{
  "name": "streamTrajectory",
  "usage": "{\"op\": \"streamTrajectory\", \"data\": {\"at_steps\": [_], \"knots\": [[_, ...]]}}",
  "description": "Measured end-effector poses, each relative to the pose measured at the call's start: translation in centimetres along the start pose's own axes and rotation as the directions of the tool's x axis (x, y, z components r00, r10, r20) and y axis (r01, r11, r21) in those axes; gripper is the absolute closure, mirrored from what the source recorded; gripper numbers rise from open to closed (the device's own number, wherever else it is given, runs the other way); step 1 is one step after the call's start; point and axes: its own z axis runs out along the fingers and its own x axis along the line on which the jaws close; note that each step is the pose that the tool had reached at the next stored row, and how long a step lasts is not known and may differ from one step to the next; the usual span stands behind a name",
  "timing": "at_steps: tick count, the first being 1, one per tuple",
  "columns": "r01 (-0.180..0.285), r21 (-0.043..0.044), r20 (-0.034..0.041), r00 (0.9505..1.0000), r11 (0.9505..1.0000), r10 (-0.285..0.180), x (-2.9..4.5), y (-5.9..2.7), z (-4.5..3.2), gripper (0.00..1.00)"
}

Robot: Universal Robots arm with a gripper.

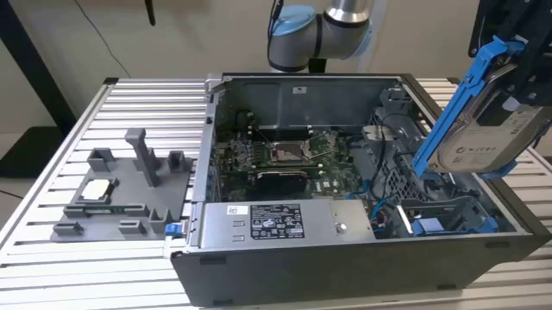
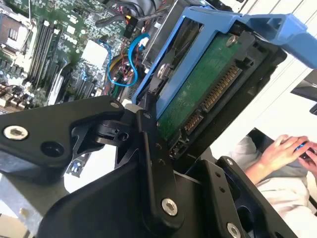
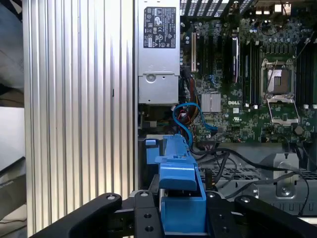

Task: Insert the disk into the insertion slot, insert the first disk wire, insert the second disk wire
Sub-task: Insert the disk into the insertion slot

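Item: grey hard disk in blue plastic carrier [image 1: 483, 139], clamped by the black gripper [image 3: 181, 210] at upper right of the exterior view, tilted above the dark grey, blue-fitted insertion slot [image 1: 448, 212] (lower right of the open case), not yet seated, both disk wires judged outstanding.

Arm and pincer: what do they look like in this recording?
The arm has a silver-grey tube section and a rounded joint with a light blue cap; a black cable runs beside it. The pincer is matte black in both wrist views, built from flat angular linkage plates joined by silver screws.
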Motion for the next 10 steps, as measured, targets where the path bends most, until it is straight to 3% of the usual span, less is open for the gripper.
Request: {"op": "streamTrajectory", "data": {"at_steps": [3,10], "knots": [[0.000,0.0000,-0.0004,1.0000,1.0000,0.000,0.00,-0.03,0.00,0.67],[0.000,0.0000,-0.0002,1.0000,1.0000,0.000,-0.02,-0.99,0.57,0.67]]}}
